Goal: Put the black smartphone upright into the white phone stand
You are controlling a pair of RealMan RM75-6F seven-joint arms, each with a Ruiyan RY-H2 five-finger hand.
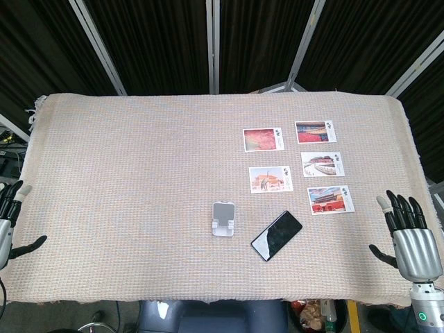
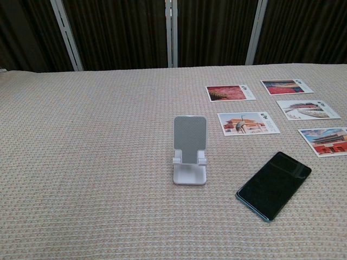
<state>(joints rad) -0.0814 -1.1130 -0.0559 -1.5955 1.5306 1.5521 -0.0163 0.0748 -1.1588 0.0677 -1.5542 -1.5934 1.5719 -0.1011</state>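
The black smartphone (image 1: 277, 235) (image 2: 274, 185) lies flat and slanted on the woven cloth, just right of the white phone stand (image 1: 223, 219) (image 2: 190, 150). The stand is upright and holds nothing. My right hand (image 1: 411, 239) hovers at the table's right edge with its fingers apart, well right of the phone and holding nothing. At the far left edge my left hand (image 1: 10, 220) is only partly visible, fingers spread and empty. Neither hand appears in the chest view.
Several picture postcards (image 1: 305, 164) (image 2: 271, 107) lie behind and to the right of the phone. The beige woven cloth (image 1: 125, 180) covers the whole table. Dark curtains with metal poles stand behind the table's far edge.
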